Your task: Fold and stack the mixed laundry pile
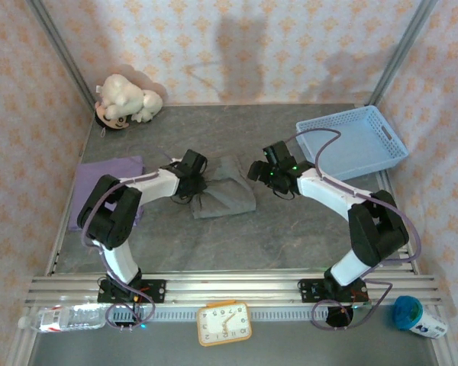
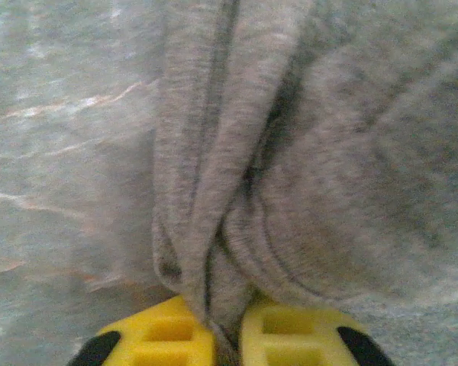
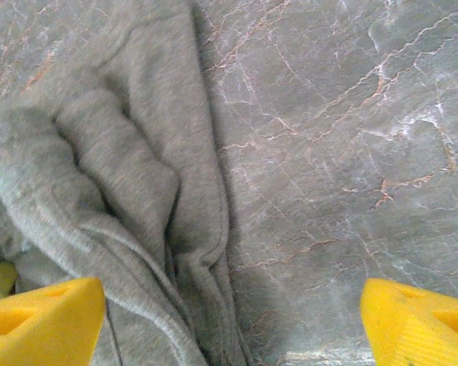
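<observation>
Yellow fingertips [image 2: 156, 339] of the left gripper [image 2: 225, 345] are pressed together on a bunched fold of the dark grey-olive shirt [image 1: 230, 194], which lies crumpled at the middle of the table [image 1: 290, 236], between the two arms. The right gripper [image 3: 229, 324] stands spread wide at the shirt's right edge, with cloth and bare table between its fingers. The lilac-purple shirt [image 1: 111, 179] lies flat near the table's left edge, well apart from the grey one.

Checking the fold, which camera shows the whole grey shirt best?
Top external, because it shows the grey shirt nearly whole, outline included. Left wrist shows a bunched fold pinched in the left claw; right wrist, its wrinkled edge.
</observation>
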Robot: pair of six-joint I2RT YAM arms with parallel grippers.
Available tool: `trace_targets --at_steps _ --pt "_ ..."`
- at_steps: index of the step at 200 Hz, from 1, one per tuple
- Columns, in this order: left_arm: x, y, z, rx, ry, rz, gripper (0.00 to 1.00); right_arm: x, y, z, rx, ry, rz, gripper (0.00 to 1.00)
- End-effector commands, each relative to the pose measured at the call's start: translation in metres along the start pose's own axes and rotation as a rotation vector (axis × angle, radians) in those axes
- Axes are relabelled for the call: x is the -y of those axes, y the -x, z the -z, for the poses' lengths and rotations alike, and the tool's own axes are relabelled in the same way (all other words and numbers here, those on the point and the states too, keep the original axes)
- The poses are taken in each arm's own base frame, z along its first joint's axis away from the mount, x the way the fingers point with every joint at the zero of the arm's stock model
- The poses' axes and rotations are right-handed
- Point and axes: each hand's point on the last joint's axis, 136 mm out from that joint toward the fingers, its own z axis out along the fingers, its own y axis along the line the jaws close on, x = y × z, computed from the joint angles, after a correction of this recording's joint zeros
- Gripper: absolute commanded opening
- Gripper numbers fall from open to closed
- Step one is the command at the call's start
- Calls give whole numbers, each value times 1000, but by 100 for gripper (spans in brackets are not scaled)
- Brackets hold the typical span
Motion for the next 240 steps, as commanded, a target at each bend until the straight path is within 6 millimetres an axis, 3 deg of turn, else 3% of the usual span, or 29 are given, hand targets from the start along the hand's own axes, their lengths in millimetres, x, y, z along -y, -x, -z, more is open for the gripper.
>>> trace_targets --at_steps 1,65,103,137,210,240 --pt "7 4 5 -14 27 -146 0 9 7 12 46 -39 26 87" --pt "-36 61 88 62 327 -507 0 4 17 6 77 -8 32 87" --pt "-51 77 129 45 424 -642 0 -4 20 -3 61 13 54 86" --pt "-77 92 160 44 597 -773 0 -4 26 2 83 13 73 86" --pt "-118 108 218 121 635 -741 0 -4 36 2 73 -2 91 86" --pt "-136 111 227 138 605 -715 0 -6 35 -1 55 2 79 86"
